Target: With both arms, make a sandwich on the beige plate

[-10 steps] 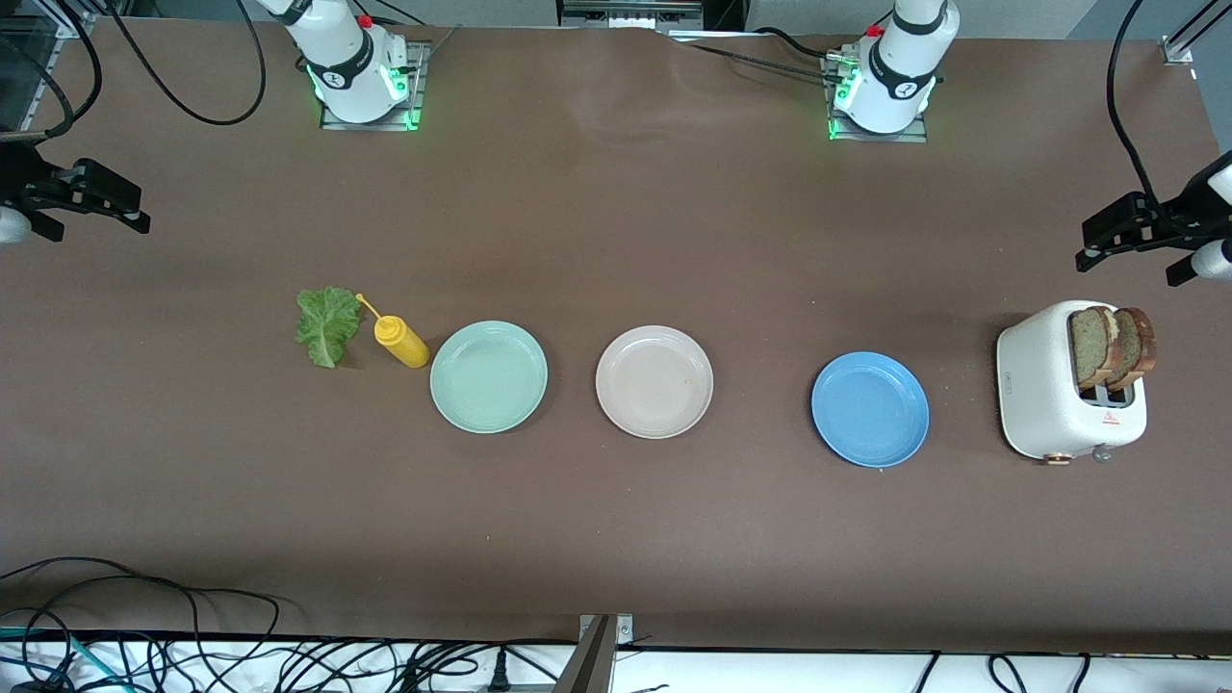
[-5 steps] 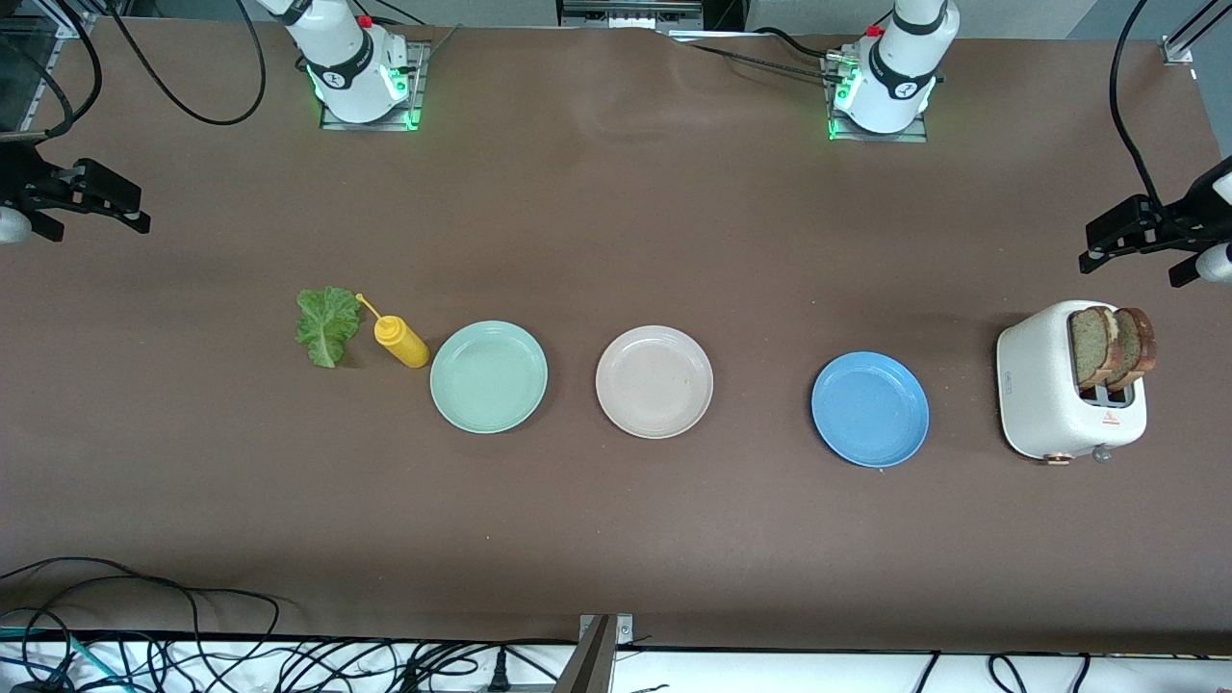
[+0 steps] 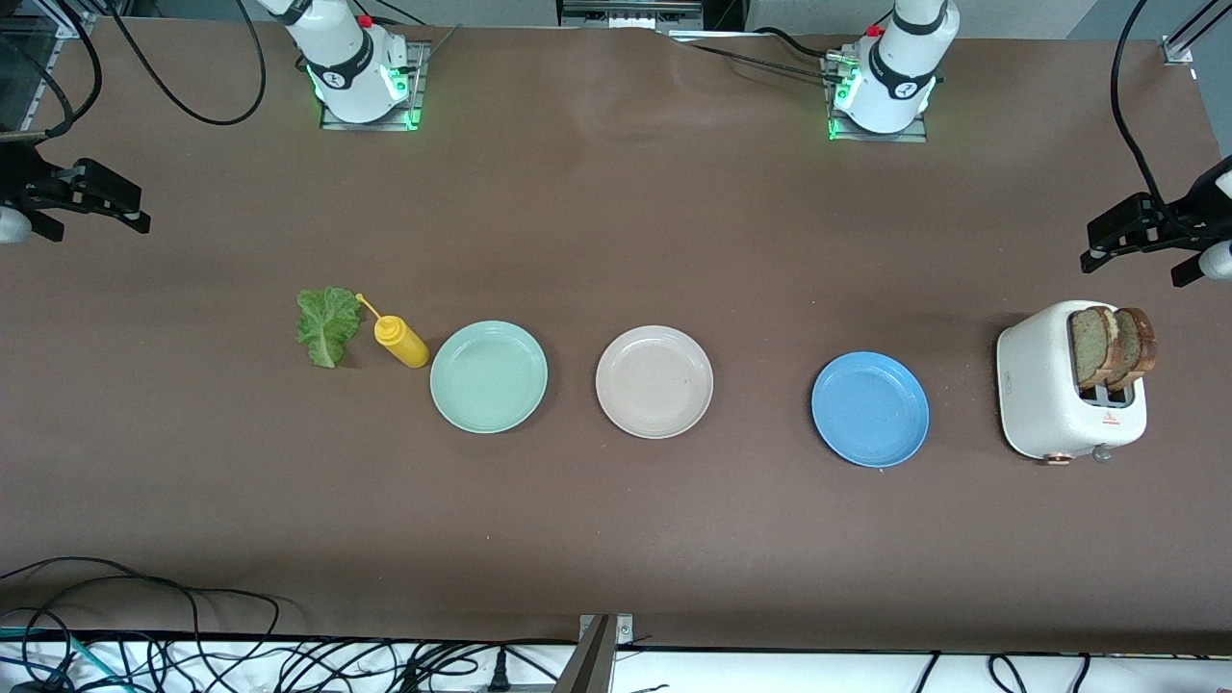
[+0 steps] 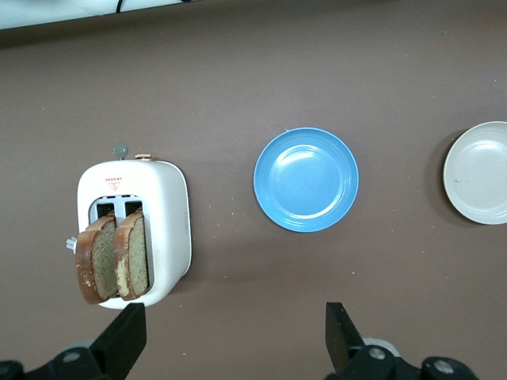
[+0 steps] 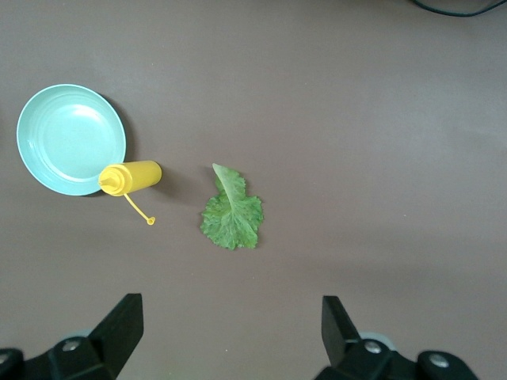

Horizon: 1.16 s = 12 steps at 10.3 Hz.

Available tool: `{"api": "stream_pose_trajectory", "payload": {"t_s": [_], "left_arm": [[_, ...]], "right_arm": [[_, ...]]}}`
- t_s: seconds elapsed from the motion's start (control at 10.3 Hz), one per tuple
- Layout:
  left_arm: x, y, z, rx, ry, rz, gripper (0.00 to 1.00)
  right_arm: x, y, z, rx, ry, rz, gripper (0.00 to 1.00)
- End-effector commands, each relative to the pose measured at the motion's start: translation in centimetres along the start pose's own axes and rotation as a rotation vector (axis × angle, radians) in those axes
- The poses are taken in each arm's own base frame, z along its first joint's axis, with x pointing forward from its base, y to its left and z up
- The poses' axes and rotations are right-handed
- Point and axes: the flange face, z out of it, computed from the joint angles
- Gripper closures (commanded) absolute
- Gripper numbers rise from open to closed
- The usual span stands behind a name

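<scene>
The beige plate (image 3: pixel 654 382) lies bare in the middle of the table, also at the edge of the left wrist view (image 4: pixel 479 172). Two brown bread slices (image 3: pixel 1112 346) (image 4: pixel 112 255) stand upright in the white toaster (image 3: pixel 1054 385) (image 4: pixel 170 229) at the left arm's end. A green lettuce leaf (image 3: pixel 327 325) (image 5: pixel 231 212) lies flat toward the right arm's end. My left gripper (image 3: pixel 1134 271) (image 4: pixel 234 336) hangs open over bare table close to the toaster. Over bare table at the right arm's end, my right gripper (image 3: pixel 96 229) (image 5: pixel 230 324) hangs open, apart from the lettuce. Neither holds anything.
A yellow squeeze bottle (image 3: pixel 399 339) (image 5: pixel 131 177) lies between the lettuce and a mint-green plate (image 3: pixel 488 376) (image 5: pixel 70 138). A blue plate (image 3: pixel 870 409) (image 4: pixel 306 180) lies between the beige plate and the toaster. Cables run along the table's front edge (image 3: pixel 289 635).
Both grippers have shifted only very slightly at the table's ends. Nothing on the table has moved.
</scene>
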Motion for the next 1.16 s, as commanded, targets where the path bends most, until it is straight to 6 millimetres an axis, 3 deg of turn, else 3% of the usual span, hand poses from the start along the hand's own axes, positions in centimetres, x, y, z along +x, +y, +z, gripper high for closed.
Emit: {"api": "stream_pose_trajectory", "payload": {"t_s": [0.0,1.06], "left_arm": [[0.0,0.6,-0.6,-0.026,0.006,0.027,0.0],[0.8,0.8,0.8,-0.03,-0.011,0.034,0.0]], "right_arm": [[0.1,-0.2,-0.4,0.014,0.005,-0.004,0.0],[0.2,-0.4,-0.5,0.013,0.011,-0.007,0.0]]}}
